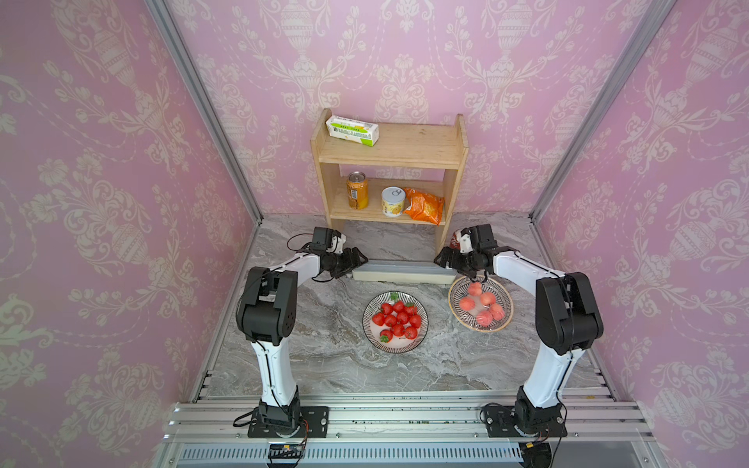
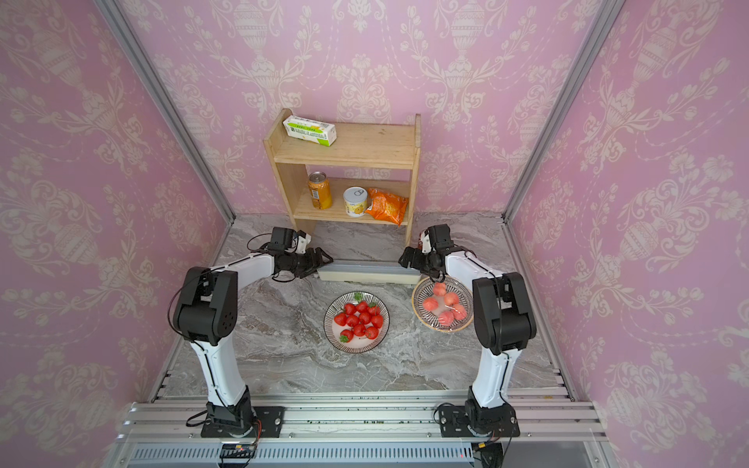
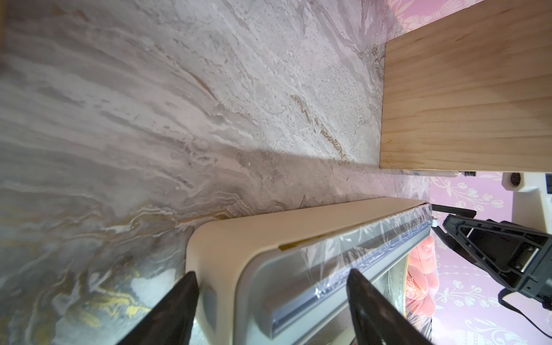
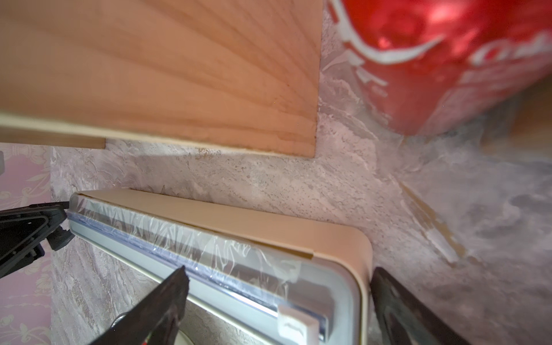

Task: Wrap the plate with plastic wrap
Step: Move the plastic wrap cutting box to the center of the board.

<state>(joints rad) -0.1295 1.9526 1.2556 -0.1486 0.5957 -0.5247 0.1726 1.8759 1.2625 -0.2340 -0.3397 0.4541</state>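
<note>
The plastic wrap's long cream dispenser box (image 1: 401, 272) (image 2: 367, 272) lies crosswise on the marble table, behind the plates. Crinkly clear film (image 3: 358, 236) (image 4: 167, 230) lies over its grey lid. My left gripper (image 1: 358, 265) (image 3: 272, 274) is open and straddles the box's left end (image 3: 239, 239). My right gripper (image 1: 441, 259) (image 4: 279, 271) is open and straddles the right end (image 4: 268, 227). Nearer the front stands a striped-rim plate (image 1: 421, 338) (image 2: 383, 338) of strawberries. Right of it is a plate (image 1: 458, 283) (image 2: 421, 283) of peaches under a glossy film.
A wooden shelf (image 1: 389, 154) stands against the back wall, just behind the box. It holds a white-and-green carton (image 1: 352, 130), an orange can (image 1: 357, 190), a tin (image 1: 393, 201) and an orange snack bag (image 1: 423, 204). A red cola can (image 4: 448, 59) stands beside the shelf's right leg.
</note>
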